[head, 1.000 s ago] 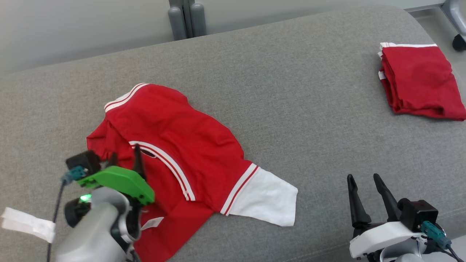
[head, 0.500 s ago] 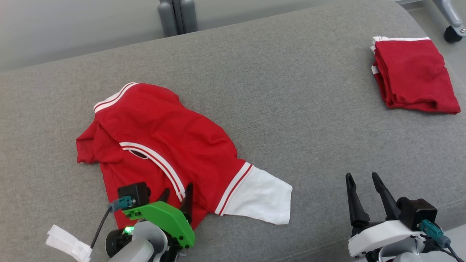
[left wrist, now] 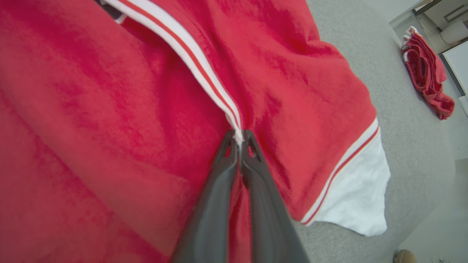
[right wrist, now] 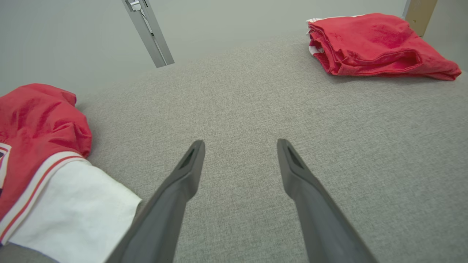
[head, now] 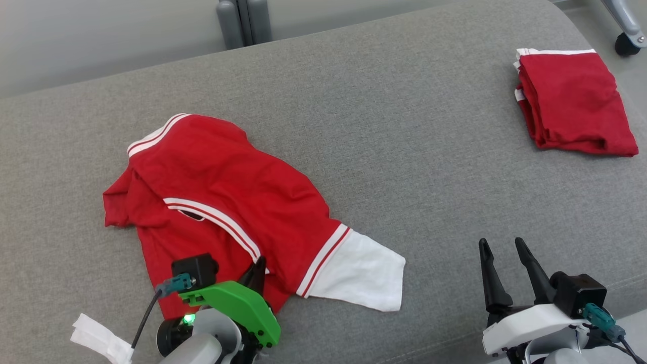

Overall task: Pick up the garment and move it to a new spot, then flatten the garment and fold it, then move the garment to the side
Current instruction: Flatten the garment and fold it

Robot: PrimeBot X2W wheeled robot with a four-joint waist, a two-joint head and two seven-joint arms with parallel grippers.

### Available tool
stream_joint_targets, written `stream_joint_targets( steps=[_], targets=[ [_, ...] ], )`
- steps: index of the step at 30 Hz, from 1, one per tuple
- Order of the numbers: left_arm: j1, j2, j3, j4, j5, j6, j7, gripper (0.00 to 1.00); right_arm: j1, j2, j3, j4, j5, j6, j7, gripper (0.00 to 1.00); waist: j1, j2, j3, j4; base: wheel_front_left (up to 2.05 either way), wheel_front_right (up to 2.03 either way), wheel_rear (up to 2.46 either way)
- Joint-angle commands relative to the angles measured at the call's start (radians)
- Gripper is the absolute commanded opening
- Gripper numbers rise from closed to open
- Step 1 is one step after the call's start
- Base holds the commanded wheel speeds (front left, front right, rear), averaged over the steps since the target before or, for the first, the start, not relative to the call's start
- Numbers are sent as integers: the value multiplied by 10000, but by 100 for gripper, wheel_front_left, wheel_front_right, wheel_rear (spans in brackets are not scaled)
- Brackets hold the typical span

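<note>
Lying crumpled on the left of the grey cushion (head: 414,167), the red garment (head: 227,197) was clamped at its white-striped trim (left wrist: 204,69), near its front edge, by the closed left gripper (left wrist: 238,134). Its long axis was seen to run from far left to the white sleeve (head: 361,275) at near right, well apart from the spread, empty right gripper (head: 501,243).

The jersey (head: 237,202) is bright red with white-and-red striped bands and a plain white sleeve end (head: 361,275) at 5 o'clock. The folded garment (head: 573,103) at 2 o'clock is the same red, edged white. The cushion (head: 404,151) is flecked grey. The left gripper (head: 258,265) has a green housing, the right gripper (head: 501,243) a white one, both dark-fingered.
</note>
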Motion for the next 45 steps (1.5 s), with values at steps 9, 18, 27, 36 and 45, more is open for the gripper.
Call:
stream_joint_targets(
  steps=[9,18,27,36,45],
  targets=[
    [-69,708,393,-1114,59,40,-198,0,48,-23,-41,19,74,-16,-5,100,0,0,-97,4,0,0,0],
    [-128,3151,823,-4638,239,605,928,0,13,-21,100,-6,223,-16,-5,100,0,0,-95,-92,0,0,0],
    [-2192,2729,-172,-4964,737,324,2985,0,-306,-23,558,105,394,-16,-5,100,0,0,78,-538,0,0,0],
    [-3881,246,-1522,-880,1209,-483,3779,62,-363,-20,1051,227,541,-16,-5,100,0,0,234,-1658,0,0,0],
    [-3813,-452,-1446,901,1496,-886,2576,100,-54,-10,729,235,614,-16,-5,100,0,0,293,-2063,0,0,0]
  ],
)
